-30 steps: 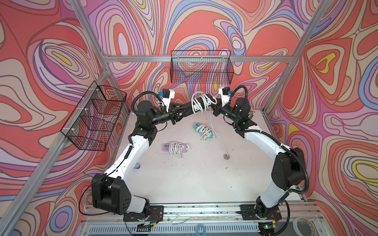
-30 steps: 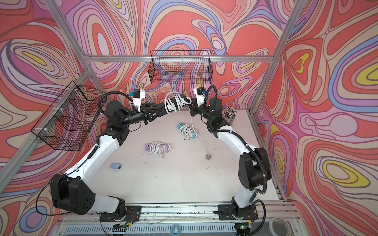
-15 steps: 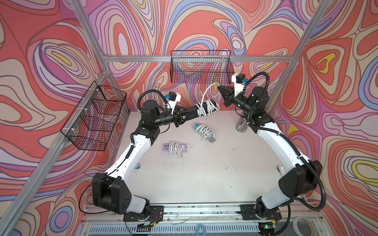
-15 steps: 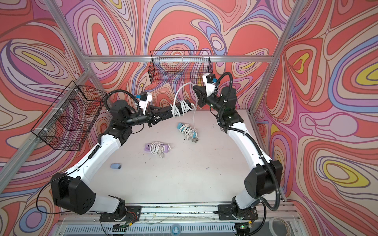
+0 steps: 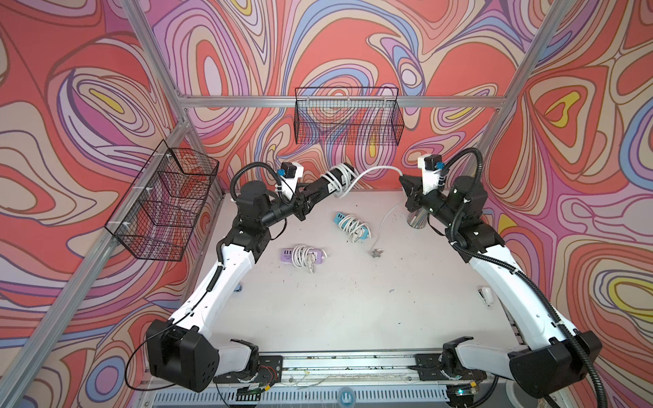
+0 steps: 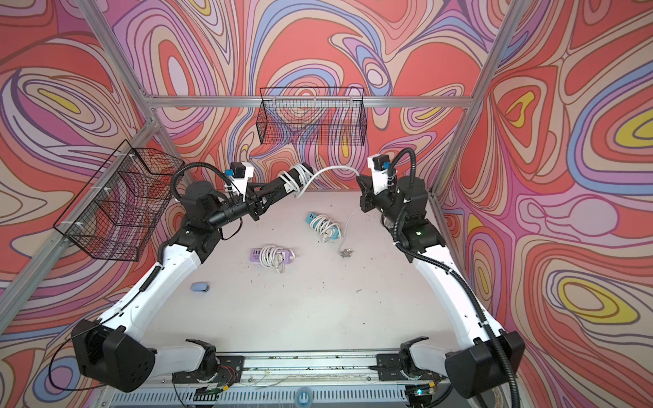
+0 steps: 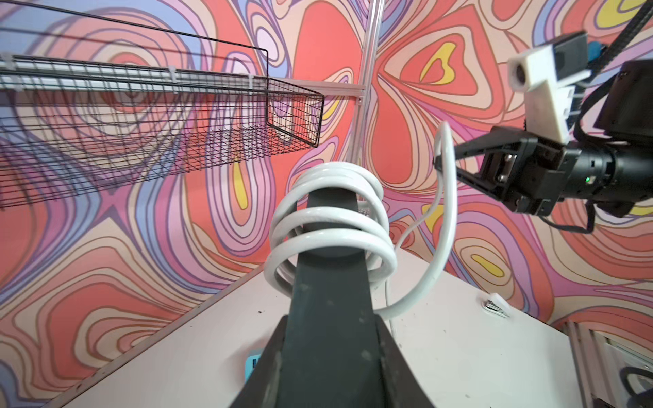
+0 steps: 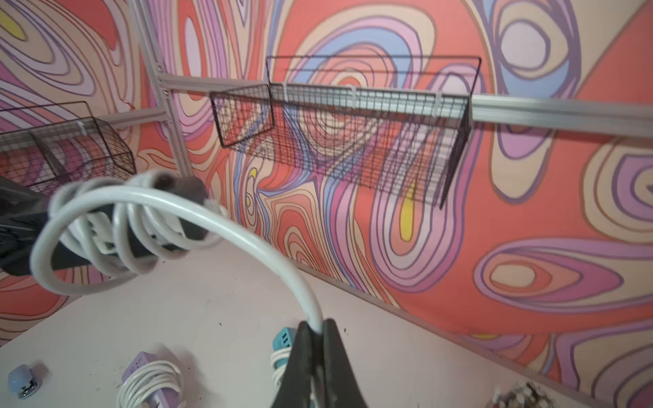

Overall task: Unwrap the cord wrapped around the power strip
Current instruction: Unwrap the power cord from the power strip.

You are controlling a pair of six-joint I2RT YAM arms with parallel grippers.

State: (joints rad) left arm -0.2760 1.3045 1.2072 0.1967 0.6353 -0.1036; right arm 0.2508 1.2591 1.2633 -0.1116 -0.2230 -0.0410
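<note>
While the left gripper [image 5: 312,193], left of centre in a top view, clenches the black power strip [image 5: 323,185], its long axis slants up-right; the white cord [image 5: 374,170] arcs rightward to the right gripper [image 5: 404,179], pinched on it, nearer the strip's free end; the left wrist view shows the coils [image 7: 332,226] plainly; the right wrist view confirms the pinch.
</note>
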